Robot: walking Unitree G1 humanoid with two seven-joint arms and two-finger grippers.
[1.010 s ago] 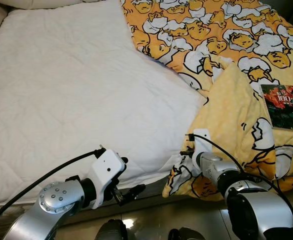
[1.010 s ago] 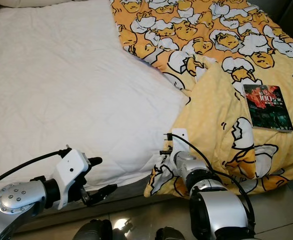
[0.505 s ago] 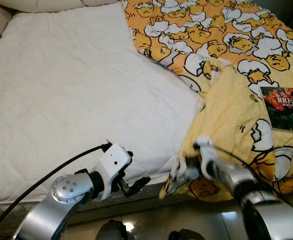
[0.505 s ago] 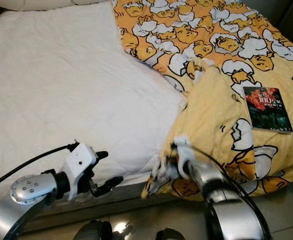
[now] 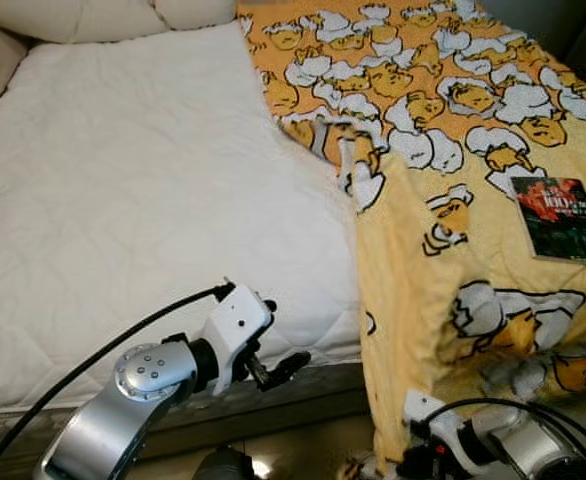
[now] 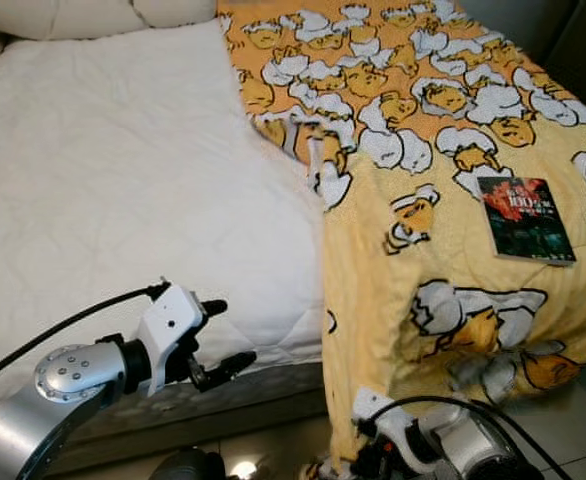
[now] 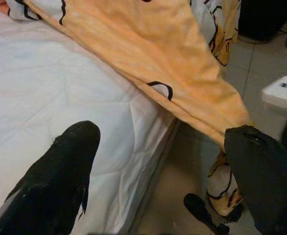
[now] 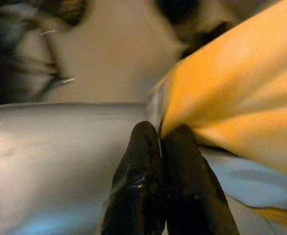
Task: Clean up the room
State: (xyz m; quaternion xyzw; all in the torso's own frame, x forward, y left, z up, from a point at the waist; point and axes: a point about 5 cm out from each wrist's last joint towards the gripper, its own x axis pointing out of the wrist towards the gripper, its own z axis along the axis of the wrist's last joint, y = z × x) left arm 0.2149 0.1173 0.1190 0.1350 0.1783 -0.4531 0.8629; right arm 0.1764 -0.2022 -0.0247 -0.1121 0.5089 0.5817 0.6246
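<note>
A yellow duvet (image 5: 443, 230) printed with egg characters covers the right part of the bed and hangs over its foot edge. A dark book (image 5: 561, 218) lies on it at the right. My right gripper (image 8: 160, 133) is shut on the duvet's lower corner, low down near the floor in front of the bed; its arm (image 5: 493, 452) shows at the bottom right. My left gripper (image 7: 160, 147) is open and holds nothing. It hovers at the foot edge of the bare white mattress (image 5: 123, 200), just left of the hanging duvet.
Cream pillows (image 5: 103, 15) lie at the head of the bed. The shiny tiled floor (image 5: 303, 455) runs along the foot of the bed. The white mount of my right gripper shows in the left wrist view.
My right gripper has pulled the duvet corner down off the bed towards the floor, so the bunched fold now lies flatter and hangs over the edge. The camera has tilted; the left arm has barely shifted.
</note>
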